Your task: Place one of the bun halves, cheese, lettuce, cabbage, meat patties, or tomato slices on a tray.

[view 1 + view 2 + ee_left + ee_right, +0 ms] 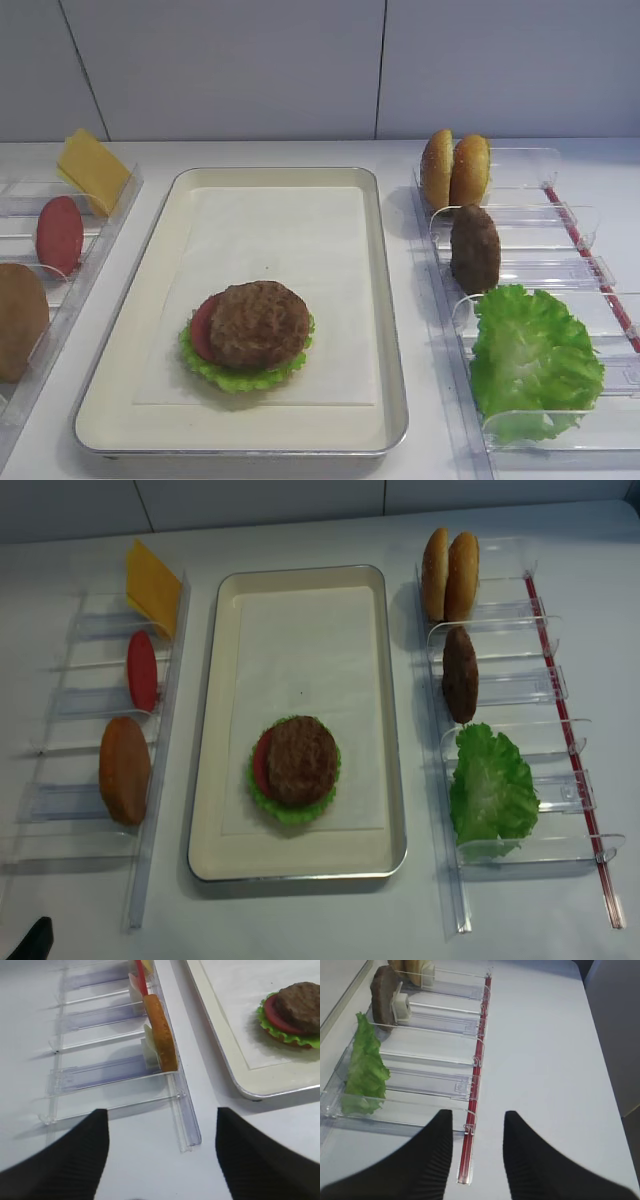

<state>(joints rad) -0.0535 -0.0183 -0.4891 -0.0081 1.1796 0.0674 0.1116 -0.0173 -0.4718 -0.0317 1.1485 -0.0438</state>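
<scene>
On the silver tray lies a stack: lettuce, a tomato slice and a meat patty on top. The right bin holds two bun halves, a second patty and a lettuce leaf. The left bin holds cheese, a tomato slice and a breaded patty. No cabbage is in view. My right gripper hovers open and empty over the right bin's near end, beside the lettuce. My left gripper is partly open and empty, short of the breaded patty.
Both clear plastic bins have upright dividers. A red strip runs along the right bin's outer edge. The tray's rim lies just right of the left bin. A white wall stands behind the table.
</scene>
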